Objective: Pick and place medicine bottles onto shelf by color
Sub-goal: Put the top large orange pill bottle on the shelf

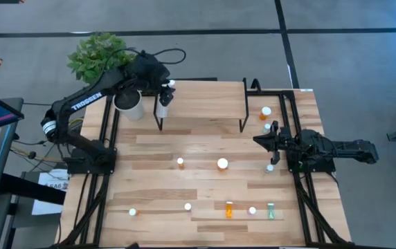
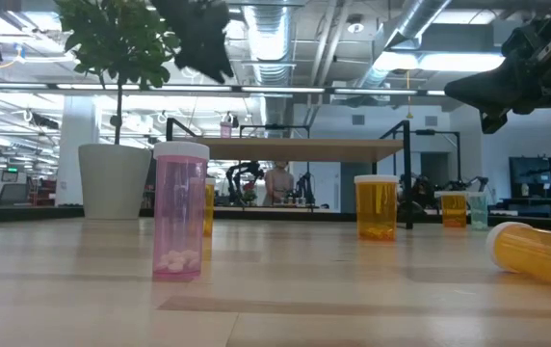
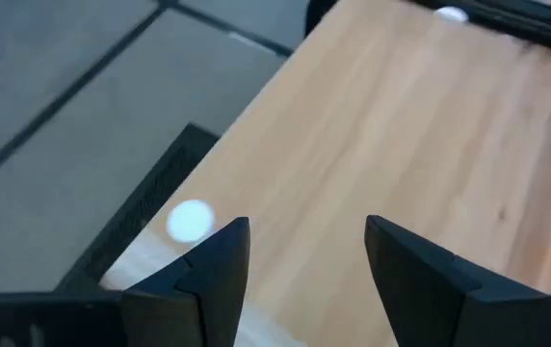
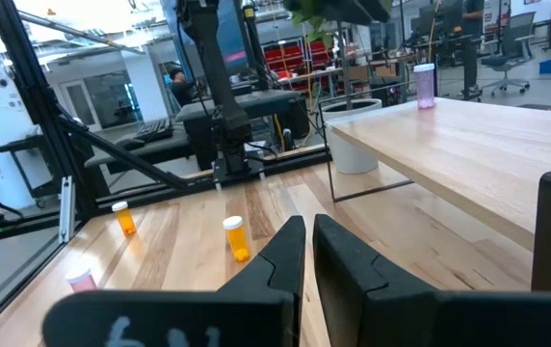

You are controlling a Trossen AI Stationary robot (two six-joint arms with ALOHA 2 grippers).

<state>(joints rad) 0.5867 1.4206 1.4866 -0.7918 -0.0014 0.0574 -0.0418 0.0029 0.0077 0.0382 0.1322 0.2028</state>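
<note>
Most medicine bottles (image 1: 222,164) sat scattered on the tabletop (image 1: 205,183), one pink already on the shelf (image 1: 205,104) corner under my half-open, empty left claw (image 3: 304,260); right claw (image 1: 259,140) nearly closed, empty; they looked light, rigid, slick plastic, so I'd pinch mid-body below the cap.

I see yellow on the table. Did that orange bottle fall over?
Yes, tipped. The orange bottle lies on its side on the table, while others stand upright.
</note>
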